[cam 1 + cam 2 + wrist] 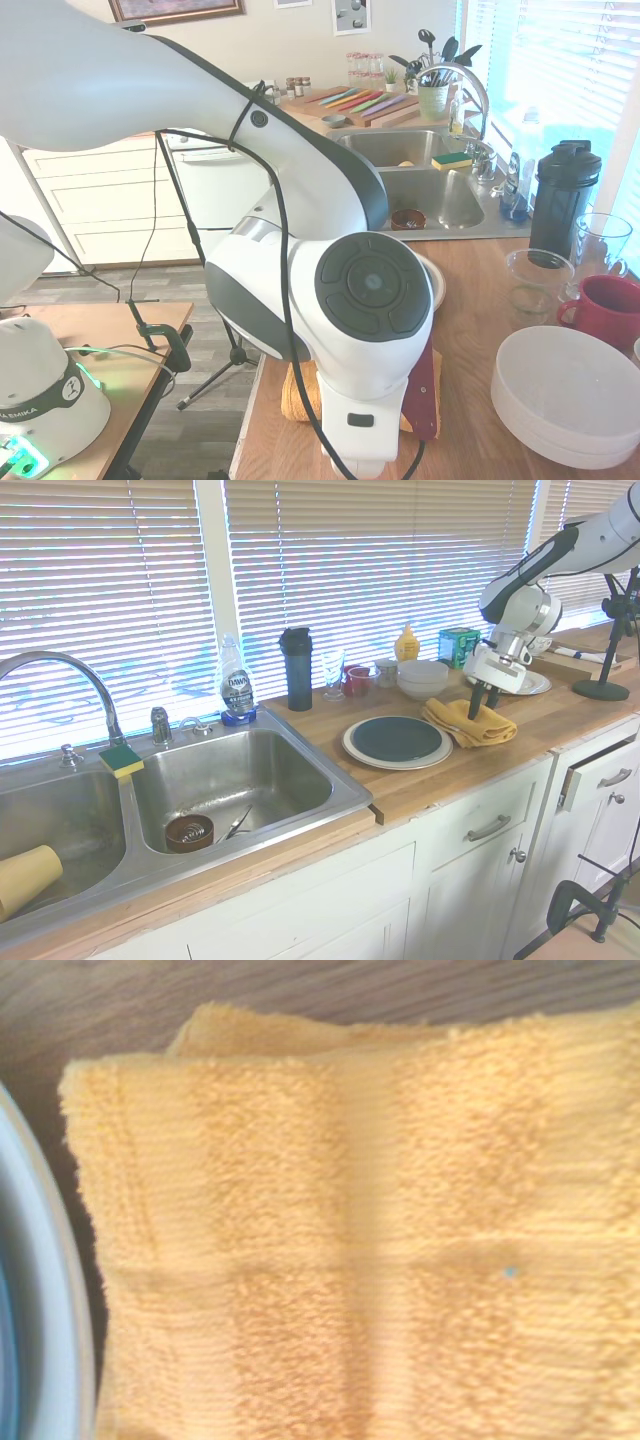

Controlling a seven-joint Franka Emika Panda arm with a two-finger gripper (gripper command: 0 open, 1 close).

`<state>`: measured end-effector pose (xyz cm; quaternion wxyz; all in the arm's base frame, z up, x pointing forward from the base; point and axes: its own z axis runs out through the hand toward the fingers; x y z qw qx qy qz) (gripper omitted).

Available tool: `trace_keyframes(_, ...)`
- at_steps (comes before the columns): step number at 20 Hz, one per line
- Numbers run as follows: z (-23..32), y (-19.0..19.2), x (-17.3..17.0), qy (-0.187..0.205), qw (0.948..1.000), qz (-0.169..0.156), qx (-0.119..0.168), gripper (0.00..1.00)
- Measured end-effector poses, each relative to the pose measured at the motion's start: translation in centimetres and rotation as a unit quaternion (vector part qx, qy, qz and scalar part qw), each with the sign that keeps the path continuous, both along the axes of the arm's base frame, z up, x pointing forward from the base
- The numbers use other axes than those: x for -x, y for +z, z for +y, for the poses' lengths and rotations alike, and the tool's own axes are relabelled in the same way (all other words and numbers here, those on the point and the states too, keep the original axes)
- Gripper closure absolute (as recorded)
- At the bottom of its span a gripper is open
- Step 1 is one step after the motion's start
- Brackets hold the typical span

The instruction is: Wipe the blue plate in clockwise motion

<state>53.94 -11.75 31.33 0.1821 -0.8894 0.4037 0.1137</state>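
On the wooden butcher-block counter (420, 780), the round dark teal-blue glossy plate (396, 738) sits on a larger cream-white plate (352, 748), bare wood between it and the counter's front edge. Just right, touching that rim, lies a folded yellow terry towel (468, 723). The gripper (483, 704) presses into it, fingers spread.

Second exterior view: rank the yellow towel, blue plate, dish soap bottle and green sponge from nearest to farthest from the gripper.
1. Yellow towel, directly under the gripper.
2. Blue plate, beside the towel, sinkward.
3. Dish soap bottle, behind the sink.
4. Green sponge, by the faucet.
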Motion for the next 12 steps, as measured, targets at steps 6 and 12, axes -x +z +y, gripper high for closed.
trace_keyframes(6, -0.7, 1.4, -0.3, -0.01, 0.998, -0.007, 0.061, 0.0)
trace_keyframes(12, 1.3, 6.0, 0.5, -0.019, 0.9847, -0.019, 0.172, 0.0)
